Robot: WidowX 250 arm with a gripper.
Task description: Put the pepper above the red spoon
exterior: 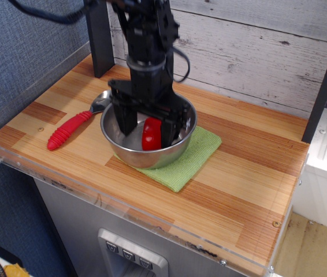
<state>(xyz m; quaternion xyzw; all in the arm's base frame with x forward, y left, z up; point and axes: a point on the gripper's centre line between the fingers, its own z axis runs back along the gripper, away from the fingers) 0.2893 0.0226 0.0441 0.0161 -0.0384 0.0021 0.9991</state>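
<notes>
The pepper (149,134) is a small glossy red piece standing inside the steel bowl (130,152). My black gripper (148,128) is lowered into the bowl, open, with one finger on each side of the pepper. Whether the fingers touch it I cannot tell. The red spoon (71,128) lies on the wooden table left of the bowl, its ribbed handle pointing front-left and its silver head (101,101) near the bowl's rim.
The bowl stands on a green cloth (185,160). A dark post (99,36) stands at the back left. A clear plastic rim (123,202) runs along the table's front and left edges. A white plank wall is behind.
</notes>
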